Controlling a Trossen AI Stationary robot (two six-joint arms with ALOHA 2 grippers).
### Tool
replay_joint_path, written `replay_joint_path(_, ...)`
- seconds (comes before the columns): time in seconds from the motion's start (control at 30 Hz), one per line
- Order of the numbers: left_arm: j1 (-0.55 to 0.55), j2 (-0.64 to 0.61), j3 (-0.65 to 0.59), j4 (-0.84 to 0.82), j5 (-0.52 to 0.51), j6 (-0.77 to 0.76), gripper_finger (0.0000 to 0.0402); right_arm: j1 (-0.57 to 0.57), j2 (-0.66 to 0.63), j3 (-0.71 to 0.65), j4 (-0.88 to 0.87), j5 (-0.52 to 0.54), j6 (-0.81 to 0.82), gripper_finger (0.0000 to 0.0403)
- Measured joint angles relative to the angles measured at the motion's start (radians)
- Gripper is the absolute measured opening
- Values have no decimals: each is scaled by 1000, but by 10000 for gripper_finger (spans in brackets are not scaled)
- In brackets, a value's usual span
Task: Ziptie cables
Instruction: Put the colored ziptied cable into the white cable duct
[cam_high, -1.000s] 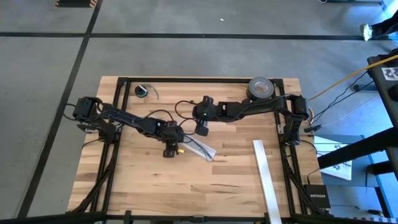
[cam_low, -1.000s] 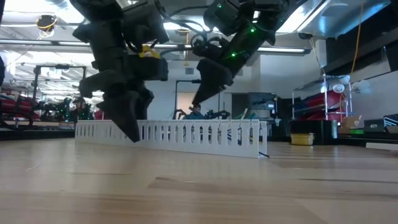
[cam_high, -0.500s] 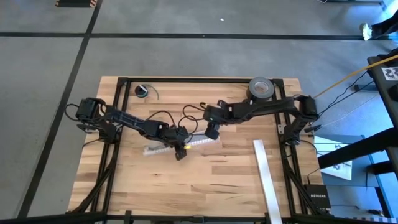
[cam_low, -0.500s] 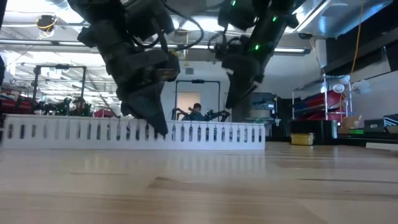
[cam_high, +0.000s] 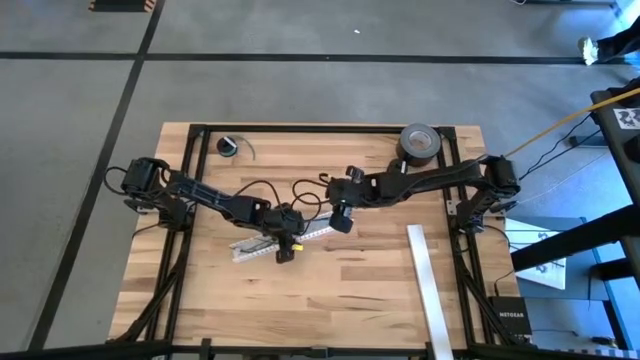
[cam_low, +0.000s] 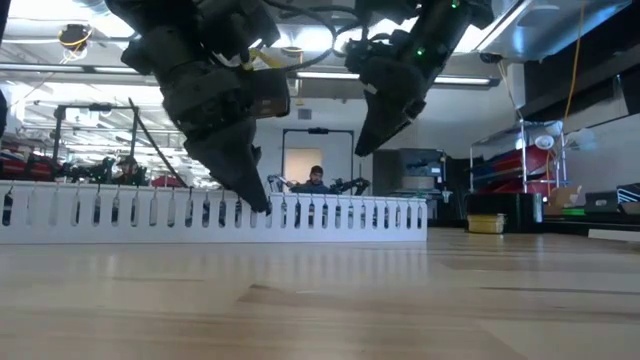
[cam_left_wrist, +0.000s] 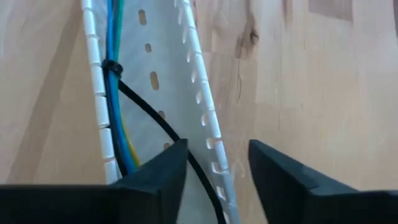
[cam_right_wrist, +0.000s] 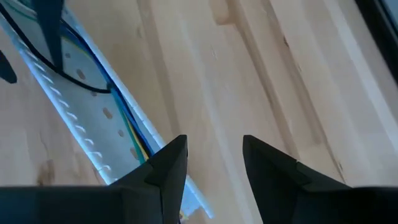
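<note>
Two dark robot arms meet over a white slotted channel (cam_high: 278, 241) lying aslant near the middle of the wooden counter (cam_high: 380, 290). The cables (cam_left_wrist: 115, 106), blue, green and pale yellow, run along one wall inside that channel, and a black ziptie (cam_left_wrist: 112, 66) is already cinched round them, its long thin tail (cam_left_wrist: 163, 127) trailing loose across the channel floor.

The left gripper (cam_left_wrist: 213, 163) hangs low over the channel with its fingers apart and nothing between them; the tail passes just beneath the gap. The right gripper (cam_right_wrist: 211, 153) hovers higher, over the channel's other end, fingers likewise apart and empty. In the level view the left gripper (cam_low: 252, 197) points down to the channel's upper edge, while the right gripper (cam_low: 368, 138) stands well clear above it.

The step in hand appears to be catching the loose tail to draw the tie tight. Doing it well likely means lowering the left fingers squarely astride the strip, closing on the tail alone, not the wires or the slotted wall, and pulling along the tail's own line so the bundle stays seated. The right arm could steady the channel, which looks light enough to slide.

A second white strip (cam_high: 428, 290) and a roll of tape (cam_high: 419, 142) lie well apart, toward the counter's right edge.
</note>
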Motion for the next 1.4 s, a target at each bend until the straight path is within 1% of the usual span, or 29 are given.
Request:
replay_joint_path(0.07,0,0,0,-4,1,51,181,0,0,0,42,0,1,142)
replay_joint_path(0.13,0,0,0,-3,3,115,198,0,0,0,86,0,2,142)
replay_joint_path(0.23,0,0,0,-14,2,257,203,0,0,0,156,0,1,142)
replay_joint_path(0.3,2,0,0,-25,2,338,196,0,-1,1,176,0,-22,142)
replay_joint_path(0.37,9,-1,0,-36,2,406,183,0,-1,1,175,0,-79,142)
replay_joint_path(0.53,32,-1,0,-65,-10,593,145,0,-15,1,105,0,-151,142)
replay_joint_path(0.63,38,-1,1,-71,-11,695,125,0,-58,1,46,0,-155,142)
replay_joint_path(0.73,37,-1,1,-73,-11,755,115,1,-124,1,-33,0,-129,142)
replay_joint_path(0.83,35,-1,1,-70,-11,769,113,1,-188,1,-118,-24,-57,142)
replay_joint_path(0.9,33,-2,4,-75,-10,737,118,1,-222,2,-177,-57,9,142)
replay_joint_path(1.0,30,-4,29,-98,-8,677,139,7,-247,2,-306,-68,154,144)
replay_joint_path(1.1,25,-5,59,-134,-8,654,167,37,-249,1,-447,-74,289,157)
replay_joint_path(1.2,19,-9,76,-153,-8,653,197,85,-249,1,-563,-106,417,188)
replay_joint_path(1.27,15,-18,83,-165,-7,652,213,127,-248,-3,-617,-104,506,215)
replay_joint_path(1.4,7,-36,93,-191,-7,580,235,219,-256,-53,-719,-92,706,268)
